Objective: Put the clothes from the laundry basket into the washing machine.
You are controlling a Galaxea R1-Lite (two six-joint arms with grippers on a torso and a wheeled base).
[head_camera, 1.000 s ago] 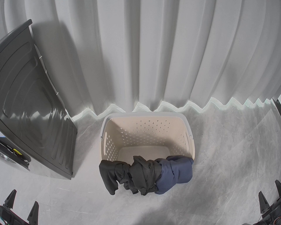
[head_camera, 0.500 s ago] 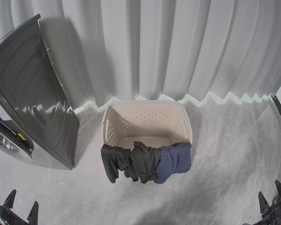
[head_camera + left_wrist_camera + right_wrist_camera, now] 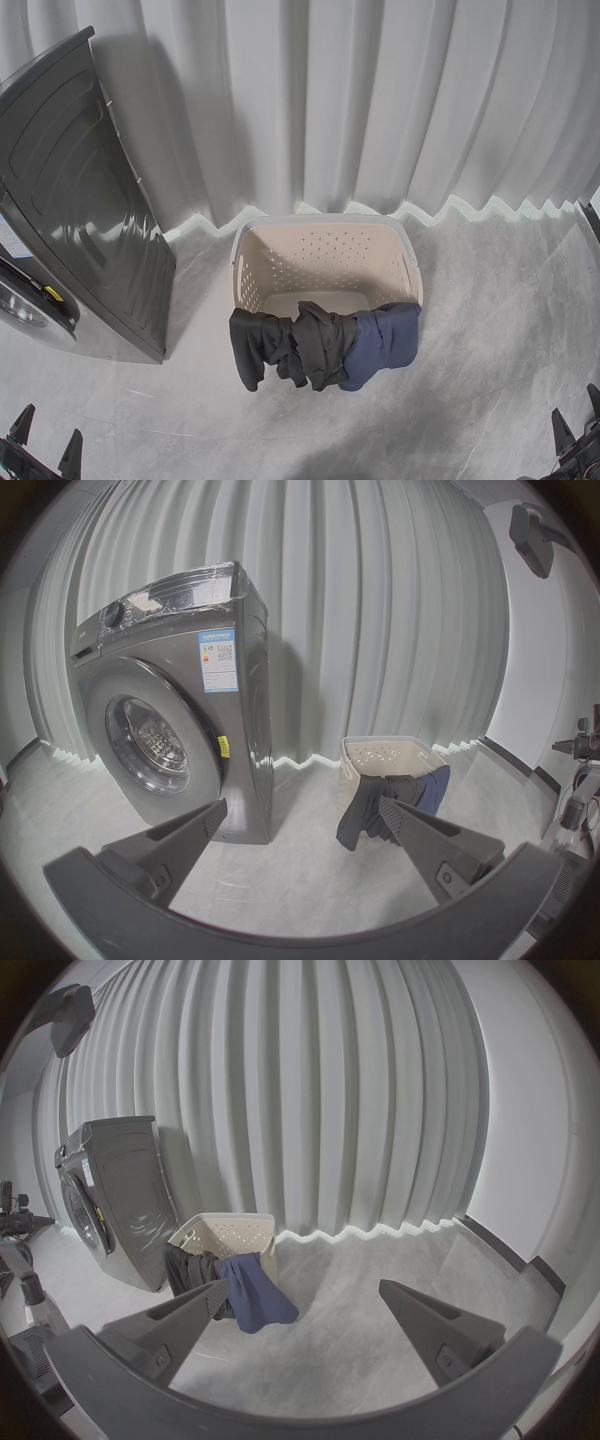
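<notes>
Nearest, the left pincer [image 3: 50, 422] and the right pincer [image 3: 574, 401] sit low at the two front corners of the head view, each with its fingers apart and nothing between them. Both hang above the grey marbled floor [image 3: 487, 325], well apart from the laundry.

Farther out, on the floor between the two arms, stands the beige laundry basket [image 3: 325, 220]. A dark grey garment [image 3: 281, 350] and a navy blue garment [image 3: 382, 342] are draped side by side over its near rim, touching each other and hanging down its outer wall. The right wrist view shows the blue one reaching down to the floor.

To the basket's left stands the dark grey washing machine [image 3: 75, 206]. The head view gives mostly its side panel, while the left wrist view shows its front, where the round glass door [image 3: 147, 745] stands slightly open. A white pleated curtain [image 3: 375, 94] hangs behind everything.
</notes>
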